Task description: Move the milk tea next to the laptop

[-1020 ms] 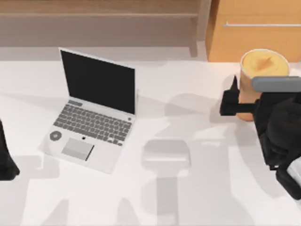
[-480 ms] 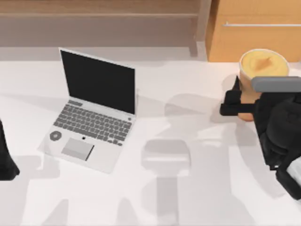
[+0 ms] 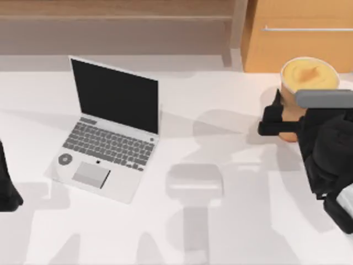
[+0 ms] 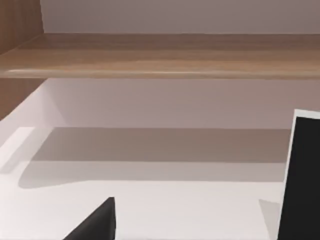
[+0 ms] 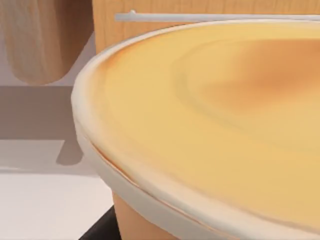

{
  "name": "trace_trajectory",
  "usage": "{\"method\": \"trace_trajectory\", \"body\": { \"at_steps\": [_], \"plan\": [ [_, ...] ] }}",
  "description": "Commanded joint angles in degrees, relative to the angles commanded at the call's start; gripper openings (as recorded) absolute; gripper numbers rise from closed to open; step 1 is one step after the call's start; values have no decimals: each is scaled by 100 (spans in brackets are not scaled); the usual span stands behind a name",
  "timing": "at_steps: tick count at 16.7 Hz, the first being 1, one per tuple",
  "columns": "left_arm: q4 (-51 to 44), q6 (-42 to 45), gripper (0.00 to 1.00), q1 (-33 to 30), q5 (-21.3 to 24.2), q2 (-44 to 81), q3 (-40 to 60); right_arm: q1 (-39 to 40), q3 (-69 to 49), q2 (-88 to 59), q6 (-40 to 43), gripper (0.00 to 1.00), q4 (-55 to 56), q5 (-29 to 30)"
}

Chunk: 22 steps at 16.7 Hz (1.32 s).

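I am closing my right gripper [image 3: 282,118] around the milk tea [image 3: 306,77] at the table's far right; whether it is clamped I cannot tell. Next: lifting it leftward beside the laptop [image 3: 110,130], well apart.

milk tea [image 3: 309,74] base hidden, left arm [image 3: 8,187] cropped
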<state>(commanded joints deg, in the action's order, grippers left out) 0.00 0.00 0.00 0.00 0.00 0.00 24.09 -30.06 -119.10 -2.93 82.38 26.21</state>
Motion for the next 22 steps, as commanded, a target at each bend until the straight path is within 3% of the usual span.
{"method": "trace_trajectory", "body": {
  "at_steps": [22],
  "plan": [
    [0,0,100,0,0,0,0,228,-306,485,-80,0,-189,195]
  ]
}}
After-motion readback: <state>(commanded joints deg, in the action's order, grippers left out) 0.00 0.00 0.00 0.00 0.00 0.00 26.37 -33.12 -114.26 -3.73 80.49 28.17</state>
